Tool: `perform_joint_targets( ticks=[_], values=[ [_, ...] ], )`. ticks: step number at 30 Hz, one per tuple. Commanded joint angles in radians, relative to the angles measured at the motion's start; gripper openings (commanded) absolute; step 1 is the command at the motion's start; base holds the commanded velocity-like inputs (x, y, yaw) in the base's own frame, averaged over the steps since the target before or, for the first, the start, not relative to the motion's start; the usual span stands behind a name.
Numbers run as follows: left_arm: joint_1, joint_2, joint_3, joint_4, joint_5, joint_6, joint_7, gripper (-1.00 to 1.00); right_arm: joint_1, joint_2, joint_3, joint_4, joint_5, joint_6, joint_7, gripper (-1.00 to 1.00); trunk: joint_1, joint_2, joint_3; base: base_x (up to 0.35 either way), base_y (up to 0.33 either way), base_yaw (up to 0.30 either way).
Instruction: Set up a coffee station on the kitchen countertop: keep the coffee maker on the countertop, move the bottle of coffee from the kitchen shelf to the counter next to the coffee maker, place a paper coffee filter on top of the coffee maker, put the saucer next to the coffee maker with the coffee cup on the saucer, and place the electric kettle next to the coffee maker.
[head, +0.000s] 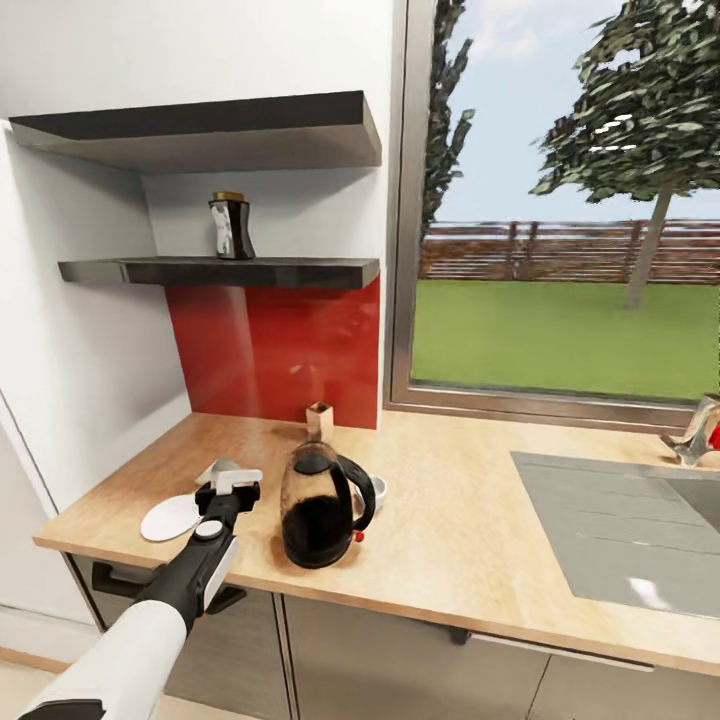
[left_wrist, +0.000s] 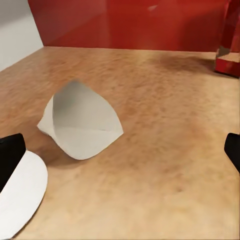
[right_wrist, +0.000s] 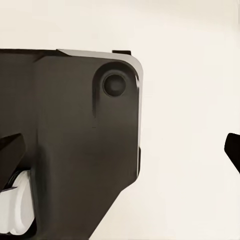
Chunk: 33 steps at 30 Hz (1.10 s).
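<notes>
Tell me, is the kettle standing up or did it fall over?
Standing up. The electric kettle sits upright on its black base on the kitchen countertop, lid on top, dark liquid level inside.

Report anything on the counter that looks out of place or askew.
The paper coffee filter lies loose on its side on the kitchen countertop beside the saucer, not on any machine. Nothing looks spilled or damaged.

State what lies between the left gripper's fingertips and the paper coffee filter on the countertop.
Only bare wood-grain countertop separates the open left gripper from the paper coffee filter, in the left wrist view.
</notes>
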<state>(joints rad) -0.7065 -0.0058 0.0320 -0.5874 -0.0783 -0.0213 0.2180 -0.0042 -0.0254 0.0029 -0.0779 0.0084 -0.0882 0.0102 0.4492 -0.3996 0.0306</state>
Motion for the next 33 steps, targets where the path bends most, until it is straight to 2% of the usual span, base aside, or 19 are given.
perform_joint_targets(
  ticks=[1,7,13,16,22,33],
  values=[
    [0.0,-0.001,0.003,0.001,-0.008,-0.003,0.001,1.0,0.0,0.0,0.0,0.001,0.001,-0.004,0.001,1.0,0.001,0.0,0.0,0.279,0.0,-0.041],
    [0.002,0.0,0.003,0.004,-0.008,-0.006,0.003,1.0,-0.001,0.003,0.0,0.001,0.001,-0.004,-0.001,1.0,0.001,0.0,0.0,0.058,0.0,-0.006],
    [0.005,0.001,0.005,0.004,-0.006,-0.006,0.039,1.0,-0.001,0.004,0.0,0.001,0.001,-0.004,-0.002,1.0,0.001,0.0,0.0,0.096,0.092,0.0],
    [0.029,0.001,0.006,0.004,-0.004,-0.006,0.047,1.0,-0.001,0.004,0.0,0.001,0.001,-0.004,-0.002,1.0,0.001,0.0,0.0,0.182,0.196,0.0],
    [0.037,0.001,0.006,0.004,-0.005,-0.006,0.049,1.0,0.0,0.003,0.0,0.001,0.001,-0.004,-0.004,1.0,0.001,0.0,0.0,0.031,0.013,0.0],
    [0.039,0.006,0.006,0.008,-0.003,-0.006,0.049,1.0,0.0,0.0,0.0,0.006,0.002,-0.004,-0.004,1.0,0.001,0.0,0.0,0.167,0.066,0.0]
  ],
)
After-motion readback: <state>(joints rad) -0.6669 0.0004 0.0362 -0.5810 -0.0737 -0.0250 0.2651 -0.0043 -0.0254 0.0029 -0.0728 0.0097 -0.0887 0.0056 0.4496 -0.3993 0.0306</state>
